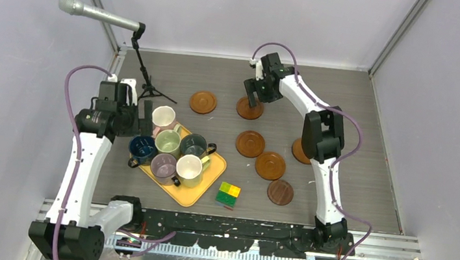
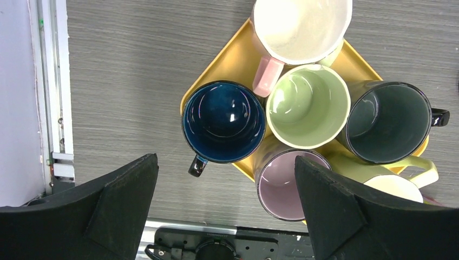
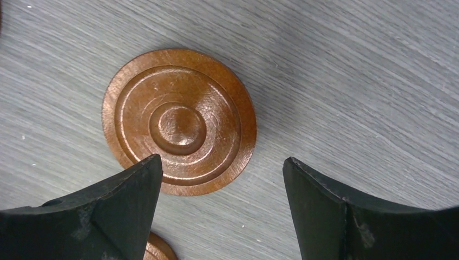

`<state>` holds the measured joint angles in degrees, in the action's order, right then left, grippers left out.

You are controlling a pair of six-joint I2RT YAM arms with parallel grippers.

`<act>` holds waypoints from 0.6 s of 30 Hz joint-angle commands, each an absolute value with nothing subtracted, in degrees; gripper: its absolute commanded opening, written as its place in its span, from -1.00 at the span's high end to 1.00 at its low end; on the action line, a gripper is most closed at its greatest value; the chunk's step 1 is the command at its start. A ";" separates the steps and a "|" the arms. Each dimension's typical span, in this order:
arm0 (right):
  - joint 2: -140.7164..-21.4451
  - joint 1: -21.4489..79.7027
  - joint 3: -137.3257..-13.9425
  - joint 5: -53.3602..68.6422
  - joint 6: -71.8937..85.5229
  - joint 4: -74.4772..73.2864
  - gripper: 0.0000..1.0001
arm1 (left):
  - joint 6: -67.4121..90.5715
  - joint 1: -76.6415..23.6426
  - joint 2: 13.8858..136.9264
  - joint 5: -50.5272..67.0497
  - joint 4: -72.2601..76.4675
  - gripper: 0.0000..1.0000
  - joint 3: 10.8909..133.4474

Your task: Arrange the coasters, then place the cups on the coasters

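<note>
Beneath right claw (image 3: 221, 162), one coaster (image 3: 178, 122)

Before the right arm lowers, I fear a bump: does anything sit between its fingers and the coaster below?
Nothing visible does. The right gripper is open above the coaster, which lies bare on the table; a second coaster shows only beside it.

3 plain pale lilac walls (image 1: 240, 13), aluminium corner posts (image 1: 96, 3). Under the fingers (image 3: 124, 200) of the right gripper (image 3: 222, 162): a brown wooden coaster on grey wood-grain tabletop (image 3: 352, 65). Light even, diffuse, soft shadows.
</note>
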<state>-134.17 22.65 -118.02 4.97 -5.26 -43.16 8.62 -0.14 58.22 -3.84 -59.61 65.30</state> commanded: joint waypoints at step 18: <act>-140.19 15.67 -121.41 1.40 -4.93 -45.41 -0.38 | 2.30 -0.27 62.51 1.32 -58.97 -0.99 68.55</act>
<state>-139.26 20.47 -121.08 3.90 -4.99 -43.72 3.81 -0.14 62.26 -0.27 -59.18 65.89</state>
